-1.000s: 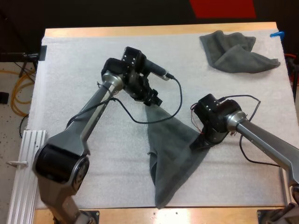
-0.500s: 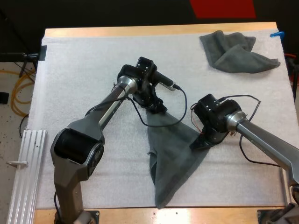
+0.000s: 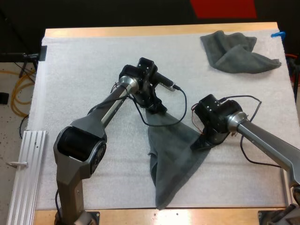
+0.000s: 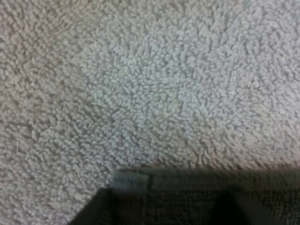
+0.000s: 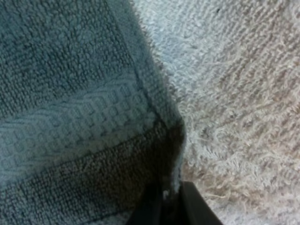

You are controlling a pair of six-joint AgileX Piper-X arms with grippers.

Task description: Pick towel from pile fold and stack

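Now in hand: one dark towel (image 3: 173, 159) lies spread on the mat (image 3: 79, 70), right of the middle, tapering to a point at the near edge.
Left gripper (image 3: 158, 107): it sits at the towel's far corner, still partly open and closing toward the hem, which the left wrist view shows right at its tip.
Right gripper (image 3: 198, 143): it sits low at the towel's right corner, with its fingers (image 5: 194, 208) pinched on the cloth from both sides.
Why two corners: holding one edge at both ends probably lets the arms carry it over for a fold without bunching.
Pile: a crumpled towel (image 3: 239, 52) lies at the far right, well apart from both grippers.
Stage: the fold seems barely begun, and nothing is stacked.
Risk: the towel's left edge is rumpled and may fold crooked.
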